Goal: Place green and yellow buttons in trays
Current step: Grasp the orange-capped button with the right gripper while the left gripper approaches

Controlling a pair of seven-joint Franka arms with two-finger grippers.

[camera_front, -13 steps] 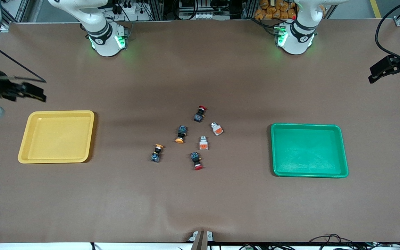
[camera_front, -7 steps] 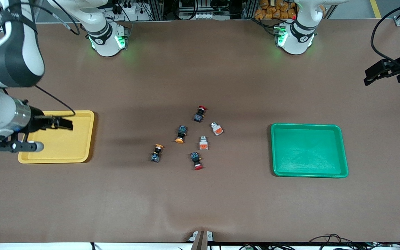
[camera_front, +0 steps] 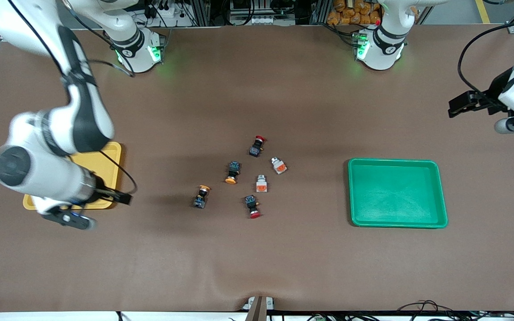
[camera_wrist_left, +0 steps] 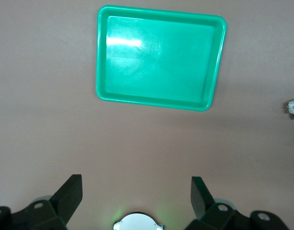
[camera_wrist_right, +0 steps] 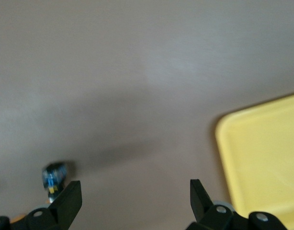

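Nearest the front camera, a red-capped switch [camera_front: 253, 207] is lying on the table [camera_front: 257, 267] beside an orange-capped button [camera_front: 201, 196], and just farther are a white button with an orange block [camera_front: 261, 183] and a second orange-capped button [camera_front: 232, 172]. Farther again are sitting another white button [camera_front: 278, 165] and a second red-capped switch [camera_front: 257, 146]. All six are loose in the middle, between the yellow tray [camera_front: 109, 156] and the green tray [camera_front: 397, 193], both holding nothing.

The right gripper [camera_front: 121, 198] is hanging over the table just beside the yellow tray's corner, jaws spread and carrying nothing, pointing straight down at the table. The left gripper [camera_front: 458, 106] is hanging over bare table toward the left arm's end, well apart from the green tray, jaws likewise spread and carrying nothing.

The likely trouble is the crowding: the buttons are lying close together on their sides, so wide jaws coming down could be nudging a neighbour away, or closing on a red-capped switch by mistake. Round caps may also be rolling out of a pinch.
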